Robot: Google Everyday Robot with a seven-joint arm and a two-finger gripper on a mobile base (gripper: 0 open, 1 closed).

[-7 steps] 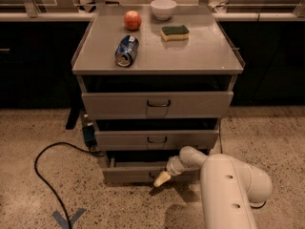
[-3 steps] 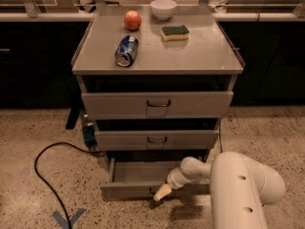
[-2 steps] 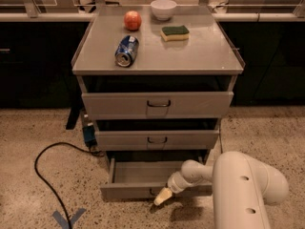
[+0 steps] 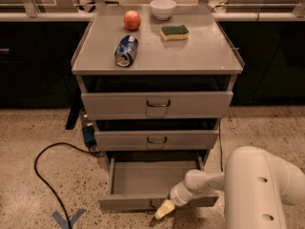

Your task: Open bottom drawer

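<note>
The bottom drawer (image 4: 143, 180) of the grey metal cabinet stands pulled out toward me, and its plain grey tray shows inside. Its low front (image 4: 128, 203) runs along the floor, with the small dark handle near its centre partly hidden by my gripper. My gripper (image 4: 163, 209) sits at the drawer front, just right of centre, at the handle. My white arm (image 4: 257, 185) reaches in from the lower right.
The top drawer (image 4: 157, 104) and middle drawer (image 4: 157, 140) are slightly out. On the cabinet top lie a blue can (image 4: 126, 50), an apple (image 4: 132, 19), a white bowl (image 4: 163, 8) and a sponge (image 4: 174, 32). A black cable (image 4: 45, 175) loops on the floor at left.
The bottom drawer has slid out from nearly closed to well open. My gripper has moved toward me with its front.
</note>
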